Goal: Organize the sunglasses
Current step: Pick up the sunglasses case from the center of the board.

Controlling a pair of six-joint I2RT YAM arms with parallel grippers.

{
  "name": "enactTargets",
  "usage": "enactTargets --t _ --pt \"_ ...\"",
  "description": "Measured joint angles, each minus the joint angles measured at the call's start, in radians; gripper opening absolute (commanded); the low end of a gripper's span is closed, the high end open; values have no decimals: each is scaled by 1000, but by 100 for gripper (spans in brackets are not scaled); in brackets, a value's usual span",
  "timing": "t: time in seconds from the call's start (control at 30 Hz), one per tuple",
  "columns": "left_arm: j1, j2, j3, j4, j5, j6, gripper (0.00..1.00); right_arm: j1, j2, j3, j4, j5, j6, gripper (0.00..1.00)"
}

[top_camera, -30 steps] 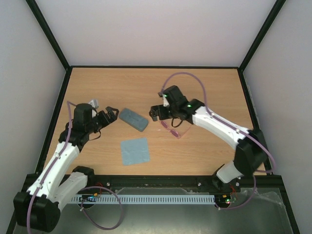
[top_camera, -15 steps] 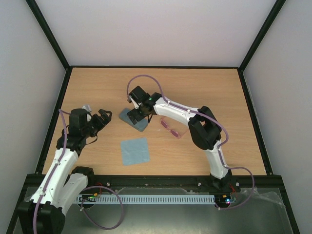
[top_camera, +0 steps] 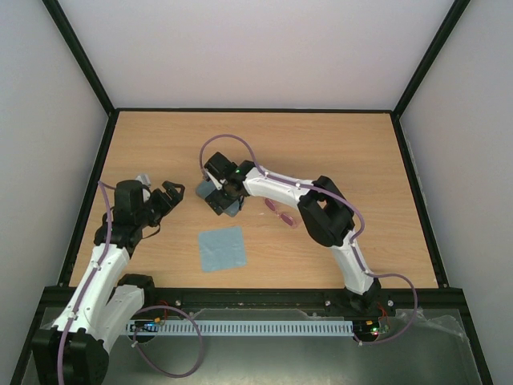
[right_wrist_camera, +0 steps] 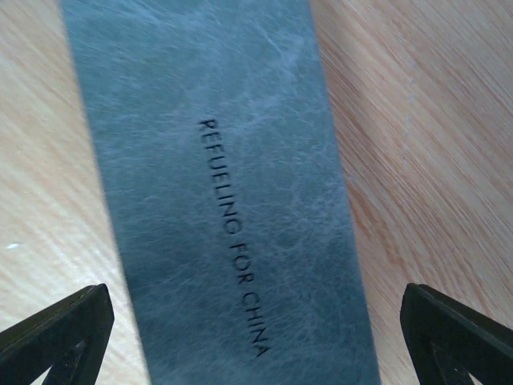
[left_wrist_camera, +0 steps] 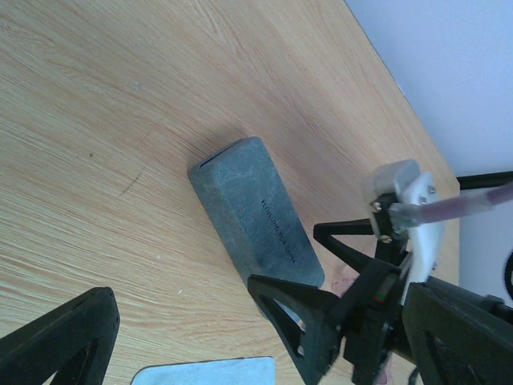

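The pink sunglasses [top_camera: 280, 212] lie on the table, right of the blue-grey case [top_camera: 233, 207]. My right gripper [top_camera: 218, 198] is open and hovers low over the case. In the right wrist view its fingertips [right_wrist_camera: 56, 337] stand on either side of the case [right_wrist_camera: 224, 184], apart from it, and my right gripper [right_wrist_camera: 256, 329] holds nothing. My left gripper [top_camera: 170, 196] is open and empty, left of the case. In the left wrist view my left gripper [left_wrist_camera: 184, 333] points at the case [left_wrist_camera: 252, 212], with the right arm's gripper [left_wrist_camera: 385, 265] at its far end. The sunglasses do not show clearly in either wrist view.
A light blue square cloth [top_camera: 222, 248] lies flat near the front, below the case; its edge shows in the left wrist view [left_wrist_camera: 208, 373]. A black frame rail [top_camera: 256, 110] edges the wooden table [top_camera: 337, 144] in front of the back wall.
My right gripper has moved left from above the sunglasses to over the case. My left gripper has drawn back a little to the left and stayed open.
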Motion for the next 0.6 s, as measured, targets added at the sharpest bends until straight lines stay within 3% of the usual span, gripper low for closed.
enactTargets --t 0.2,0.43,0.6 --pt "3 9 -1 3 3 1 99 -2 46 34 0 34 -4 98" --pt "3 21 -8 11 6 2 100 -8 54 46 3 9 -1 68" --pt "3 27 -14 16 10 7 100 -21 53 46 11 -24 9 56"
